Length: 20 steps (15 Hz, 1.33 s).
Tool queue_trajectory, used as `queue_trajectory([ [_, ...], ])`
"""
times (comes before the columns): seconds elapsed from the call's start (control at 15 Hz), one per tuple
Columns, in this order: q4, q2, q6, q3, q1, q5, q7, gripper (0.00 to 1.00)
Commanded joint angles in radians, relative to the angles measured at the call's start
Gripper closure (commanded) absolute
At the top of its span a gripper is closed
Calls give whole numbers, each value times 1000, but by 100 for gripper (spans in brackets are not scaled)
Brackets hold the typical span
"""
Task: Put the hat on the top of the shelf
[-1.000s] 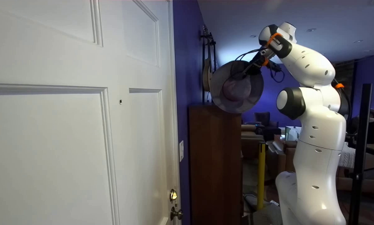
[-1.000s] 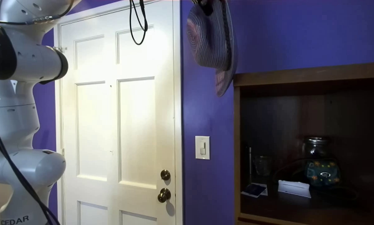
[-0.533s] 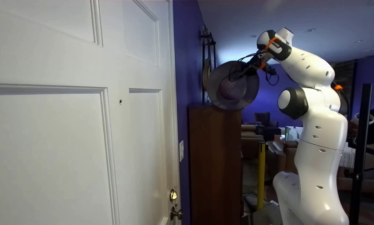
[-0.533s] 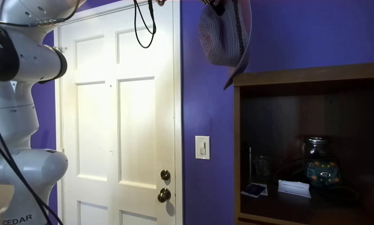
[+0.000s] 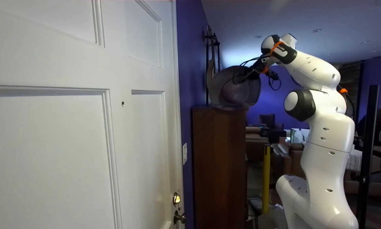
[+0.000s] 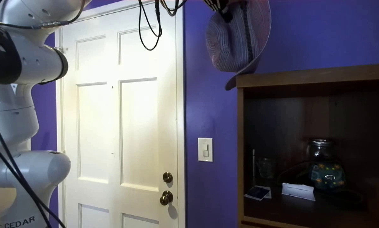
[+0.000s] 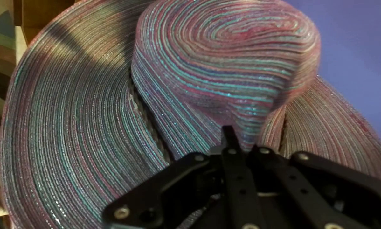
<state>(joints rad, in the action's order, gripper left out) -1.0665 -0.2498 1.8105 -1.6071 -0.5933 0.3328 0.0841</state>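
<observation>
Near the white door [image 5: 57,152] stands the tall brown shelf [image 5: 219,168], our arm [image 5: 330,130] arched toward its top. We have the hat [image 6: 232,47] tilted at the shelf's top edge, lower brim bent there and sticking out past it, seemingly touching; the rest sits higher. We've got the claw [image 7: 242,143] pinching a fold of the crown. Small stuff: flowered bag [image 6: 327,175] inside the shelf, light switch [image 6: 205,149] between shelf and door.

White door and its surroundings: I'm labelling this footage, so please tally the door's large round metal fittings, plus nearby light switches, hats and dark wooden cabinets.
Large round fittings, knob and lock: 2
Light switch: 1
Hat: 1
Dark wooden cabinet: 1
Total: 5
</observation>
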Motion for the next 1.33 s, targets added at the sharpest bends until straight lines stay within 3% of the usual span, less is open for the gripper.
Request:
queue_trajectory([
  [0.0,0,2,0,1,1,0,0,96],
  [0.13,0,-5,-10,-9,-17,-1,-20,99],
  [0.53,12,-91,-52,-116,-204,-13,-195,99],
  [1.2,118,-227,74,-324,-532,-111,-340,99],
  [1.27,37,-210,75,-173,-389,-148,-324,96],
])
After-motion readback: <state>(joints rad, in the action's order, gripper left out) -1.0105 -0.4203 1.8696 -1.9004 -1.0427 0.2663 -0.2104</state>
